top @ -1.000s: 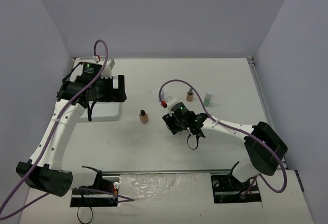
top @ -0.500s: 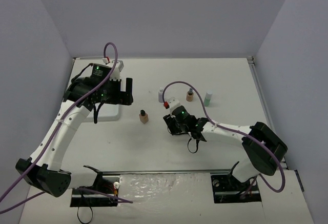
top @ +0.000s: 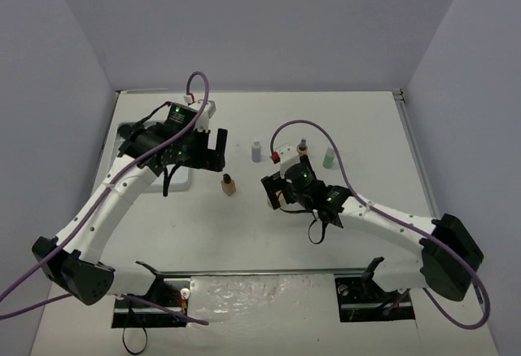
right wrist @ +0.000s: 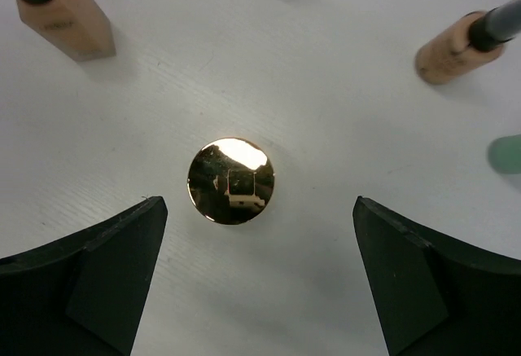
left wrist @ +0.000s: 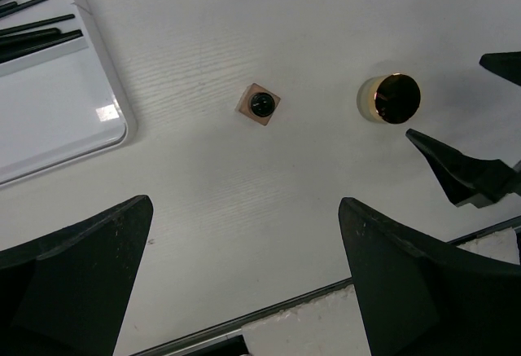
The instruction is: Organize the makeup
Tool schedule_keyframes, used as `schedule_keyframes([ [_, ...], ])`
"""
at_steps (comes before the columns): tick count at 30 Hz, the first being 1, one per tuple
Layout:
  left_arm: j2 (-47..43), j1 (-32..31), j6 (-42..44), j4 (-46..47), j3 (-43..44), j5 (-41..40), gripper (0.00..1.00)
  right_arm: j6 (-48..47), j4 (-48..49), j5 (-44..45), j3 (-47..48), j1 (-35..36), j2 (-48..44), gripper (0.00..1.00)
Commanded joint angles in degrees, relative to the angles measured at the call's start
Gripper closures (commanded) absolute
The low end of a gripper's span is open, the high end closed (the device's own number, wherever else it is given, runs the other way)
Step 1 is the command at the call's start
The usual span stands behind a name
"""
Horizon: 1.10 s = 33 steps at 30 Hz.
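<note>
1. The right gripper (right wrist: pixel 259 203) hangs over the middle of the table (top: pixel 370 128), its jaws spread wide and gripping nothing.
2. Directly below it stands a gold-lidded round pot (right wrist: pixel 231 181), upright with its shiny lid facing up. It sits between the two fingers (right wrist: pixel 89 274) and is clear of both.
3. The left gripper (left wrist: pixel 246 203) is spread just as wide and is empty too. It hovers just to the right of the white tray (left wrist: pixel 57 128).
4. A square beige bottle (left wrist: pixel 260 105) stands upright on the bare table under the left gripper. It is between the tray and the pot, touching neither.
5. Black brushes (left wrist: pixel 37 34) lie side by side in the tray.
6. Farther back, a grey bottle (top: pixel 256 151), a round beige bottle (top: pixel 302 147) and a green bottle (top: pixel 329 158) stand apart in a loose row.
</note>
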Motion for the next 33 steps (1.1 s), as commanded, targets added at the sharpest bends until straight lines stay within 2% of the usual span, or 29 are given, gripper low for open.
schedule_keyframes([
  [1, 2.59, -6.15, -1.31, 2.12, 4.42, -2.77, 0.03, 0.99, -4.42, 8.92, 4.82, -1.51, -12.86, 0.03],
  [8, 10.05, -15.36, -2.53, 4.12, 7.38, -6.51, 0.03, 2.36, -12.31, 14.41, 6.30, -6.30, -29.73, 0.00],
  [14, 20.43, -22.02, -2.58, 6.02, 10.97, -7.55, 0.03, 2.12, -14.94, 20.07, 7.70, -6.49, -38.56, 0.00],
  [20, 30.69, -24.73, -1.92, 6.35, 15.54, -6.80, 0.03, 1.47, -16.32, 22.36, 8.38, -6.49, -41.88, 0.00],
  [28, 39.45, -25.04, -1.76, 6.50, 18.04, -5.43, 0.04, 1.56, -17.30, 23.18, 8.83, -6.42, -43.21, 0.00],
  [33, 42.71, -25.04, -2.07, 7.17, 18.19, -4.79, 0.11, 1.31, -17.95, 23.29, 9.33, -6.42, -43.39, 0.00],
])
